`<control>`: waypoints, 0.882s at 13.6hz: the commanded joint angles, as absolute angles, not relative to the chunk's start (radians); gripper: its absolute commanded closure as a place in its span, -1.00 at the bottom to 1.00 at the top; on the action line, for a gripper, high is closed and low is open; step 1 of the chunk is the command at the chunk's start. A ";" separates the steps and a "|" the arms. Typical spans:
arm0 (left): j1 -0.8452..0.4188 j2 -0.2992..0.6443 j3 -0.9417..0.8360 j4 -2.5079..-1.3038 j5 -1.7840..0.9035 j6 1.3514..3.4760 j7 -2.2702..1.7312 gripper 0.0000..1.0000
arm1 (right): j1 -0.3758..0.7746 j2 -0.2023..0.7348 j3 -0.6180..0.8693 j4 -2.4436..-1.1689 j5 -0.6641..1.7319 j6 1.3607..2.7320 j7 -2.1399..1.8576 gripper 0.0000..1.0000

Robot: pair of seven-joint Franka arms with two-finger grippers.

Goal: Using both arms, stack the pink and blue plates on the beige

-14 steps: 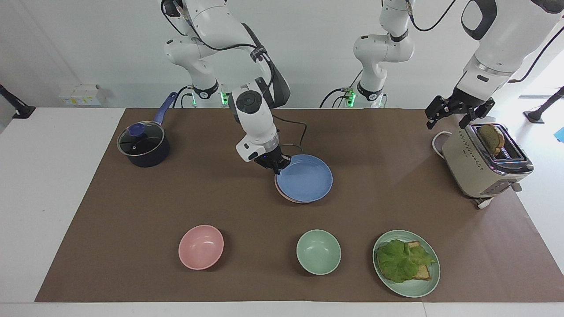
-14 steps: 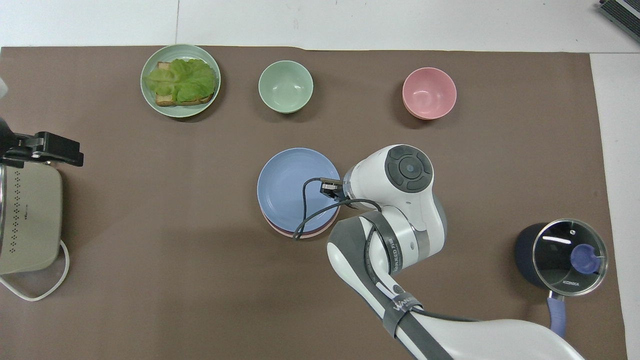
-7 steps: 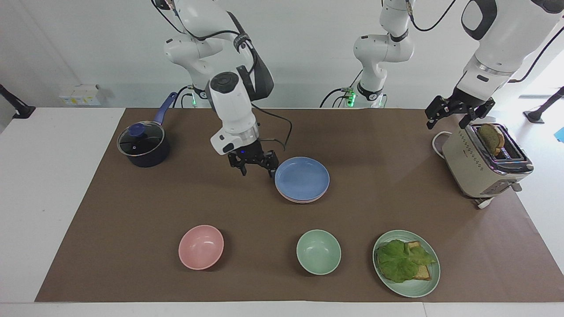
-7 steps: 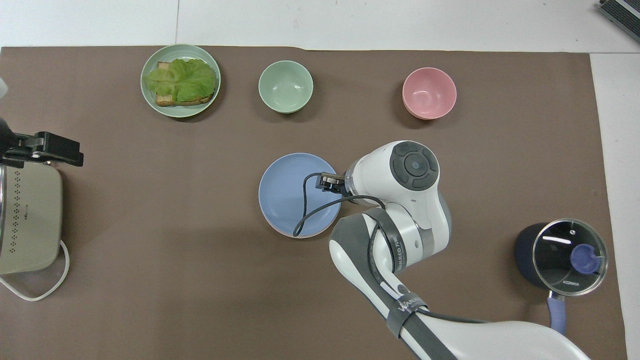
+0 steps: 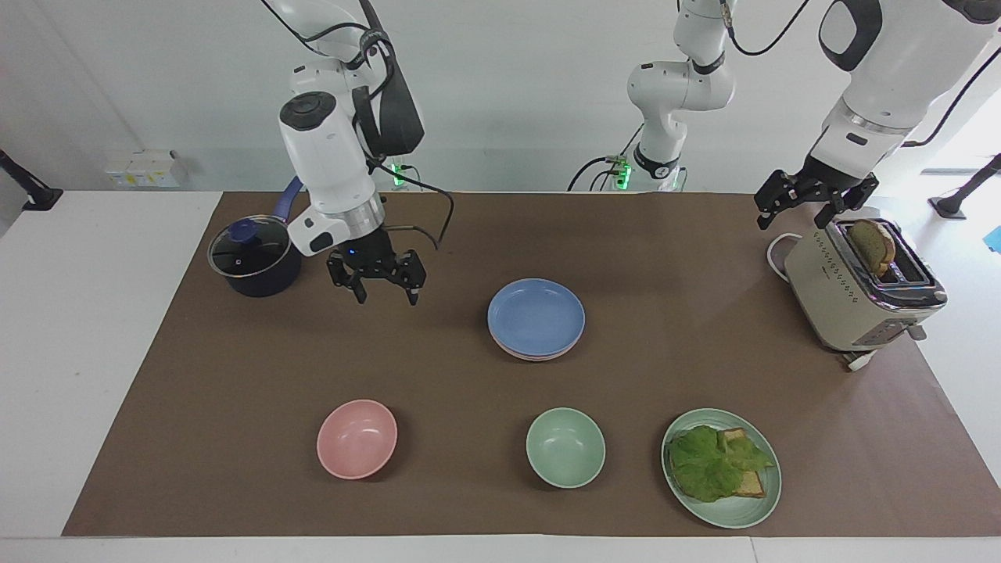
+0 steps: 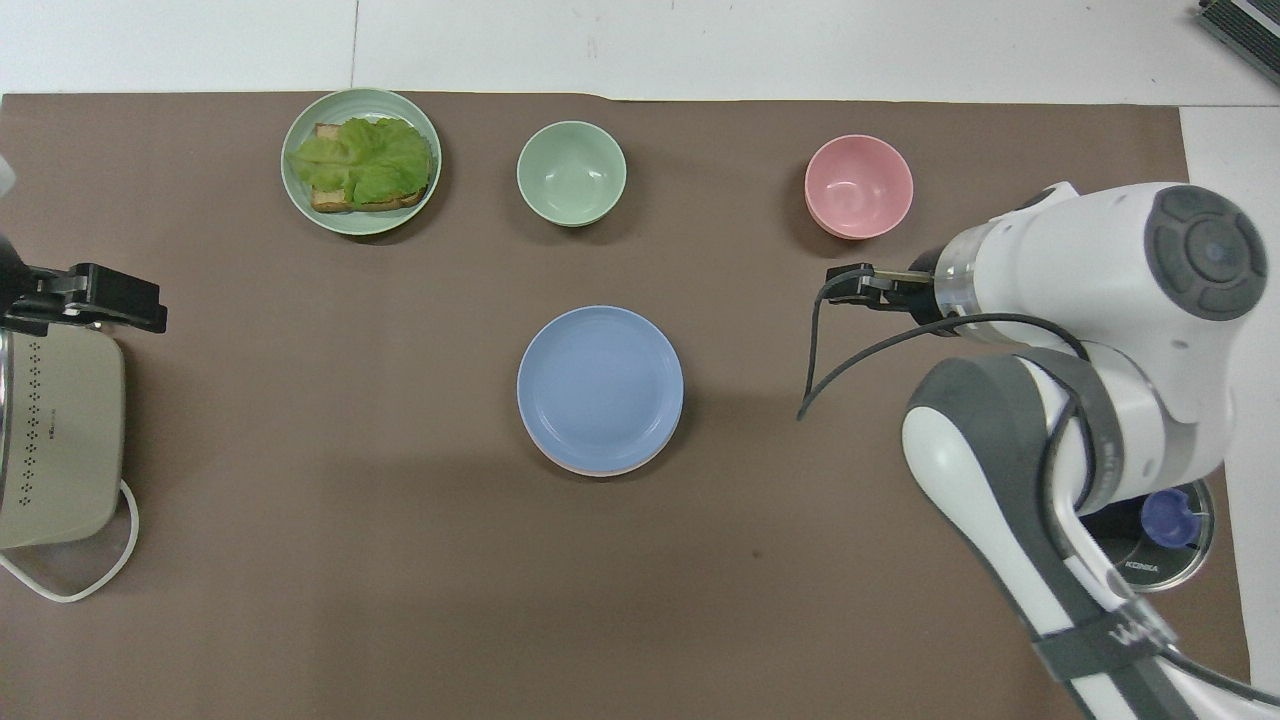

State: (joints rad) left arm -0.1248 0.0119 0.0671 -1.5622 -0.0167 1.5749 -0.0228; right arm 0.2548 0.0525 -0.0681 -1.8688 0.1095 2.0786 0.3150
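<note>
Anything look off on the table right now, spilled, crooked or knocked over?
Nothing stands out. The blue plate sits level on the stack, a pink plate edge showing beneath it. The right gripper is open over bare mat near the pot; the left gripper waits open by the toaster.

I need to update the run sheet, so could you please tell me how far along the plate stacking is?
Looks essentially done: the blue plate tops a stack mid-table, with a pink rim showing beneath; the beige one is hidden. Nothing is in hand: the right end effector hangs open and empty beside the pot, the left end effector waits open over the toaster. Nothing seems left.
</note>
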 commanded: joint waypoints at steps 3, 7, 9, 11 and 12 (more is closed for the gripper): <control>-0.114 0.003 0.058 -1.572 -0.002 1.572 -0.020 -1.00 | 0.155 -0.029 -0.061 -1.881 0.094 1.910 0.220 -1.00; -0.114 0.003 0.057 -1.572 -0.002 1.572 -0.020 -1.00 | 0.040 -0.054 -0.061 -1.881 0.091 1.842 0.103 -1.00; -0.114 0.003 0.057 -1.572 -0.002 1.572 -0.020 -1.00 | -0.015 -0.066 -0.063 -1.881 0.084 1.829 0.054 -1.00; -0.114 0.003 0.057 -1.572 -0.002 1.572 -0.020 -1.00 | -0.029 -0.067 -0.067 -1.826 0.019 1.800 0.048 -1.00; -0.114 0.003 0.057 -1.572 -0.002 1.572 -0.020 -1.00 | -0.031 -0.063 -0.067 -1.774 0.005 1.761 0.048 -1.00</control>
State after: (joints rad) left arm -0.1248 0.0119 0.0671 -1.5622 -0.0167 1.5749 -0.0228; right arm -0.0237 -0.0544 -0.0773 -1.8443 0.0448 1.8276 0.0608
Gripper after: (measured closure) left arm 0.000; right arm 0.000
